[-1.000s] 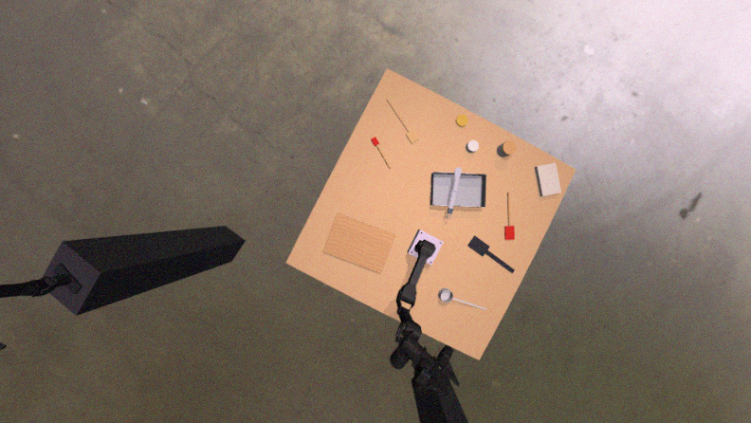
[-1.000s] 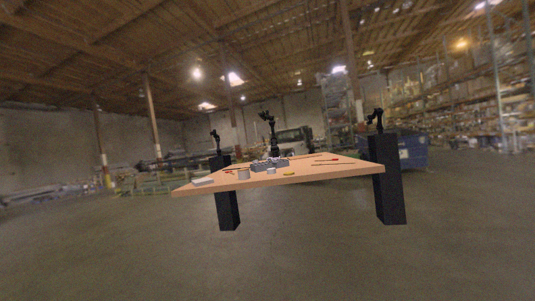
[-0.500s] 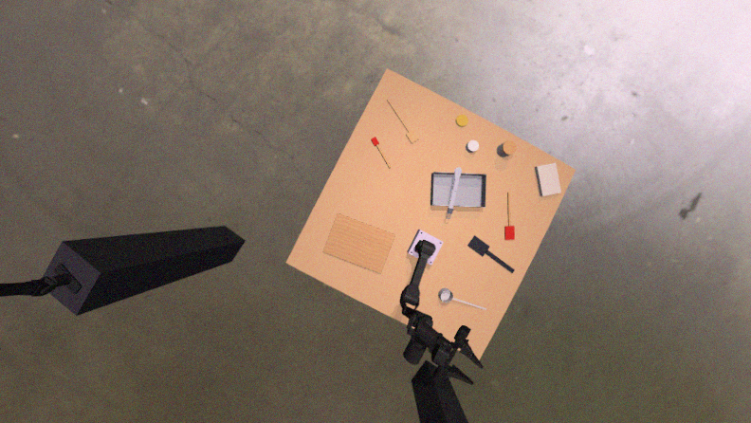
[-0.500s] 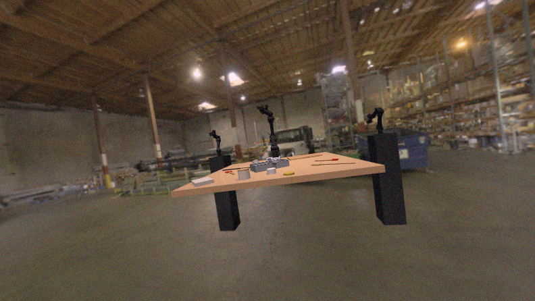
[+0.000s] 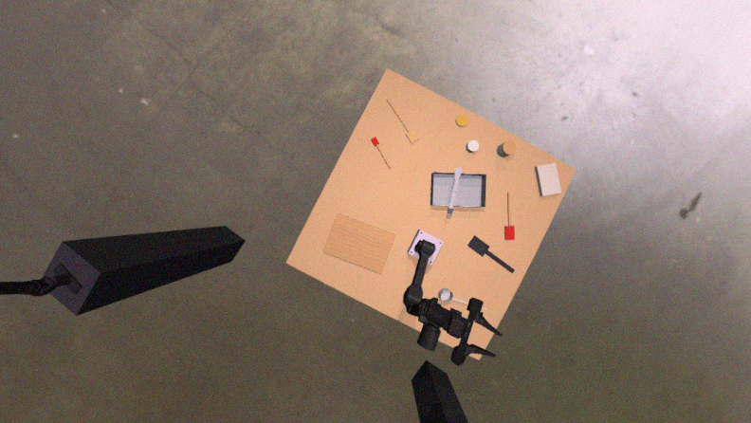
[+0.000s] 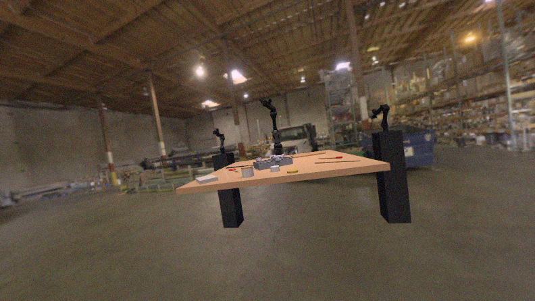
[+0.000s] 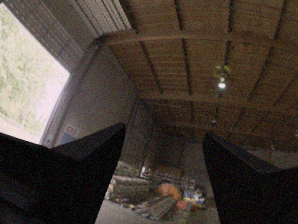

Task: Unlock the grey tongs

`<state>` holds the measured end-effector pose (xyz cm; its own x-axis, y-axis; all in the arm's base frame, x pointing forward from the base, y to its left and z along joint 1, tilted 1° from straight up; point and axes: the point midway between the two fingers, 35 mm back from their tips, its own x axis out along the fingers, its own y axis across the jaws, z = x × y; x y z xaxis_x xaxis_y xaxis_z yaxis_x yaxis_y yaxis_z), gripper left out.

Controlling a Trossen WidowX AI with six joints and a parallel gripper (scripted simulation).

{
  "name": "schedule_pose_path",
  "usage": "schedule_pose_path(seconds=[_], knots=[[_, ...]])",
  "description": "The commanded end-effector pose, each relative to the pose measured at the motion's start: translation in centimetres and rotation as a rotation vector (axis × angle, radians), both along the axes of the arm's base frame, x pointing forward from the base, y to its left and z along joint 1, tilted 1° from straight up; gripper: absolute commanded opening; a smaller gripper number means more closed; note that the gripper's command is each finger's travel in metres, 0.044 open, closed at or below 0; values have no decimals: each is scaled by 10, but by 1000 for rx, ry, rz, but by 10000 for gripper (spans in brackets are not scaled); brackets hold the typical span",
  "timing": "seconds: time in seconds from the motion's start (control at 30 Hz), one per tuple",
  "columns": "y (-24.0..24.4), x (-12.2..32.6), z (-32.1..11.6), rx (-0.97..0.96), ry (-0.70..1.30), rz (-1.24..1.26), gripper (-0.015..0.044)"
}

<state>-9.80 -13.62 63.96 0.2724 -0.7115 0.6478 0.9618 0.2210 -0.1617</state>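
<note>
The grey tongs rest across the roasting tin in the top view, sticking out past its near and far walls, arms together. The wooden board lies flat to the left of the arm's base, with nothing on it. My gripper is open and empty, raised high above the table's near corner and far from the tongs. The wrist view shows only the two fingers apart, with the hall's roof and wall beyond.
A ladle lies near the arm, with its handle partly under the gripper. A black spatula and a red-headed tool lie right of the base. A white cup, a tan-topped can and a pale box stand beyond the tin.
</note>
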Motion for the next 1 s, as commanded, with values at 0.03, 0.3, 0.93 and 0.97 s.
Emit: schedule_pose_path(seconds=[0.03, 0.3, 0.93, 0.97], knots=[[10, 38, 3, -28, 59, 45, 260], [23, 87, 3, -59, 137, 106, 260], [92, 312, -65, -103, 566, 395, 260], [97, 325, -74, -95, 602, 415, 260]])
